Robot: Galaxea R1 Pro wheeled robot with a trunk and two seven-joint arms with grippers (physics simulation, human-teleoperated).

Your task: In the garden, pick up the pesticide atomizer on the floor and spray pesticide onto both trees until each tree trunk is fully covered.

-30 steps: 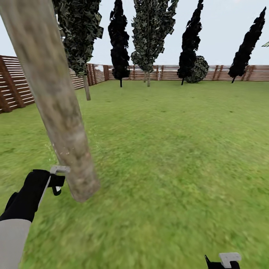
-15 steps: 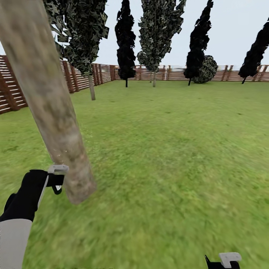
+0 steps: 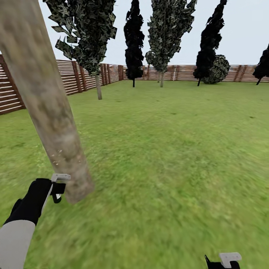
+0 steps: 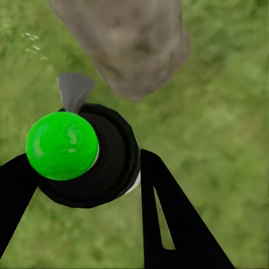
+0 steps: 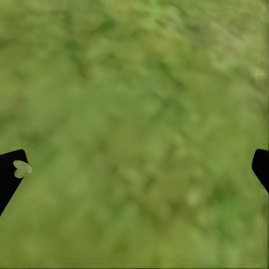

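Gripping the atomizer [image 4: 84, 154] by its rigid round body, the left pincer [image 4: 78, 185] aims its light, probably slick bottle at the trunk [image 3: 56, 130]; the right pincer [image 5: 134, 168] gapes wide, empty.

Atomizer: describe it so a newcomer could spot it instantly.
Find the thick grey-beige trunk leaning across the lawn. At its base, the left gripper holds the atomizer: a round black body with a bright green cap, its grey nozzle facing the trunk.

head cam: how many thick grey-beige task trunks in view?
1. The tree trunk stands at near left, beside the left pincer, with a few white pesticide specks on it. The second may be out of frame.
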